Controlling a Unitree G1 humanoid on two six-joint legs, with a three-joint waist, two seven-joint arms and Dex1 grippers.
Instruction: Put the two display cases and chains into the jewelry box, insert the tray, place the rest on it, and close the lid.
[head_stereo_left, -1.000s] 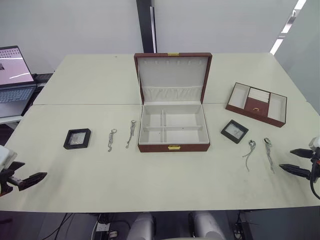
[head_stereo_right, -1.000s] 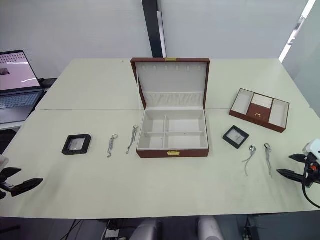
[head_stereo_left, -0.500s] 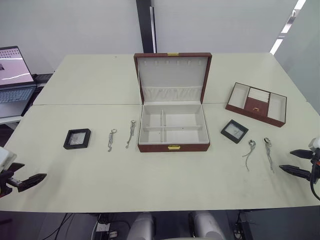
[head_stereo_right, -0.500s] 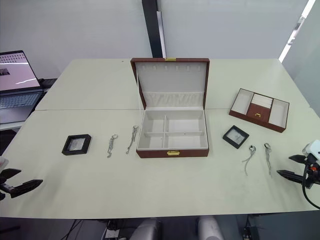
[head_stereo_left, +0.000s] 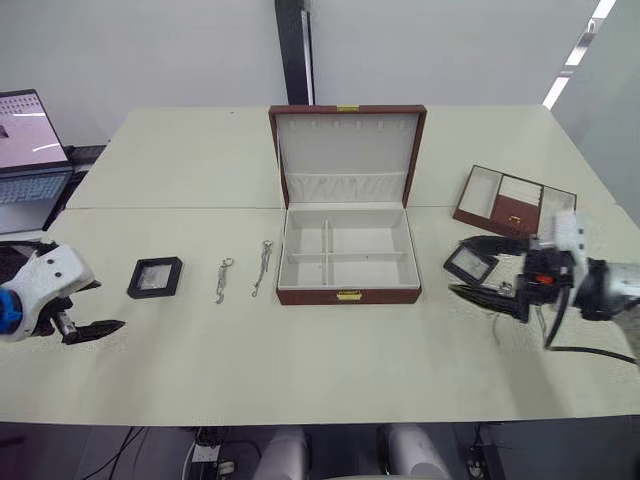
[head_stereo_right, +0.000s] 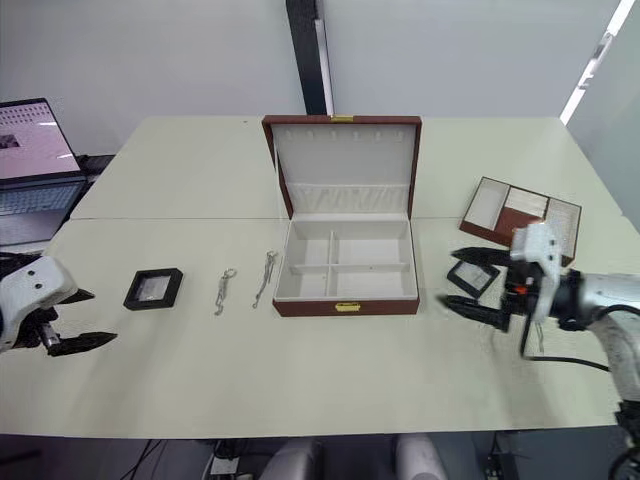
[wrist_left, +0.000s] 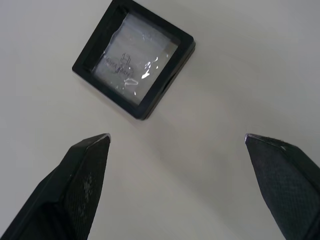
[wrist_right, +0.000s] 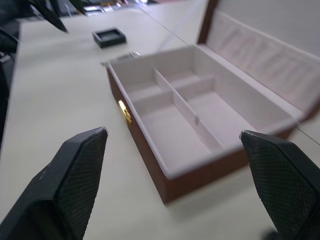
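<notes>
We are reaching with both arms at once, and nothing is packed yet. Nearest to us, our left gripper (head_stereo_left: 90, 308) is hanging wide open and empty over the table (head_stereo_left: 300, 370), with the left display case (wrist_left: 134, 58) lying flat just ahead of its fingertips, not touched. Our right gripper (head_stereo_left: 480, 272) is also spread wide with nothing in it, one finger passing over the right display case (head_stereo_left: 466, 262) and the other lying just on the near side of it. The two chains on that side are partly hidden behind the wrist, so we cannot place them well. Beyond the left case, two chains (head_stereo_left: 243, 272) are lying loose, between it and the jewelry box (head_stereo_left: 346, 262), which is standing open with its four compartments bare. Just beyond the right gripper, the tray (head_stereo_left: 514, 208) is waiting on the table. We judge the first step is in hand: next each gripper needs to lower and straddle its case squarely before pinching.
</notes>
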